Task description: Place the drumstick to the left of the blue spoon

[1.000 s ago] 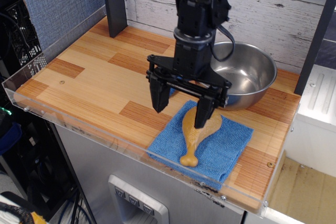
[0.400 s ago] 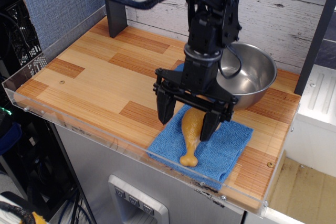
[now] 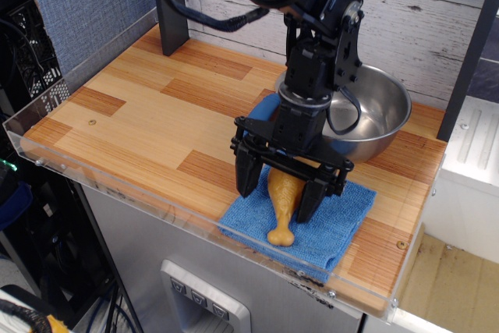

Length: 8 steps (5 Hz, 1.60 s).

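The golden-tan drumstick (image 3: pixel 283 207) lies on a blue cloth (image 3: pixel 337 222) near the table's front edge, its knobbed bone end pointing toward the front. My gripper (image 3: pixel 277 200) is open and low over it, with one finger (image 3: pixel 246 177) on its left and the other finger (image 3: pixel 310 200) on its right, the fat end between them. The jaws are not closed on it. The blue spoon is mostly hidden behind my arm. Only a small blue patch (image 3: pixel 267 108) shows by the wrist, and I cannot tell for sure that it is the spoon.
A large steel bowl (image 3: pixel 383 108) stands at the back right, just behind my gripper. A dark post (image 3: pixel 171 5) rises at the back left. A clear plastic rim (image 3: pixel 117 185) runs along the front and left edges of the wooden table (image 3: pixel 132 115).
My gripper has moved right and down, from beside and above the drumstick to straddling its fat end. The drumstick and cloth have not moved.
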### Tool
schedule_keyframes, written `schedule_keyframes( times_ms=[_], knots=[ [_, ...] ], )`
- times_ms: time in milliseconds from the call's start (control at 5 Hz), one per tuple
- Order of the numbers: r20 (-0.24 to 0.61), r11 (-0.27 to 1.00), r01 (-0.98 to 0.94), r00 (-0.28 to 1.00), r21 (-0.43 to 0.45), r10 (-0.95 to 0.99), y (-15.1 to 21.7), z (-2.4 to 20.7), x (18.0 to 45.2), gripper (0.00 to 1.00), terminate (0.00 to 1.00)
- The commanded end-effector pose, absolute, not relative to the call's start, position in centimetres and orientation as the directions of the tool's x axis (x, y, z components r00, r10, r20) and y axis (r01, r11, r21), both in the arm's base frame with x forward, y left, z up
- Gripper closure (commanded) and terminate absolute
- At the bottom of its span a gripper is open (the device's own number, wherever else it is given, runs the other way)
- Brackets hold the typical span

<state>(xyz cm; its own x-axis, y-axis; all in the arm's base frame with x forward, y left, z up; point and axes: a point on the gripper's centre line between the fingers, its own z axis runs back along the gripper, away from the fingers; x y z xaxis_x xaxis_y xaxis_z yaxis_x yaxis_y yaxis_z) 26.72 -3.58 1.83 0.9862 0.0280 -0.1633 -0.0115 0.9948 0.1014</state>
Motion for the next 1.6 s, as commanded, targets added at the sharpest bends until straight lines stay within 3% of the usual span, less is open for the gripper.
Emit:
schedule_keyframes(
  times_ms=[0, 400, 600, 800, 1000, 1400],
  knots=[
    [-0.121, 0.994, 0.013, 0.993, 0.111, 0.001, -4.2, 3.0, 27.4, 1.0, 0.0],
    [-0.048, 0.995, 0.064, 0.997, 0.072, -0.061, -3.4, 6.6, 26.5, 1.0, 0.0],
    [-0.032, 0.998, 0.048, 0.998, 0.04, -0.047, 0.1, 8.6, 26.0, 1.0, 0.0],
    [-0.034, 0.999, 0.021, 0.999, 0.03, -0.02, 3.7, 8.7, 26.3, 1.0, 0.0],
    [-0.026, 0.998, 0.035, 0.999, 0.05, -0.034, 6.9, 8.5, 28.3, 1.0, 0.0],
    [0.015, 0.994, 0.092, 0.996, 0.062, -0.093, 9.5, 8.4, 33.4, 1.0, 0.0]
  ],
)
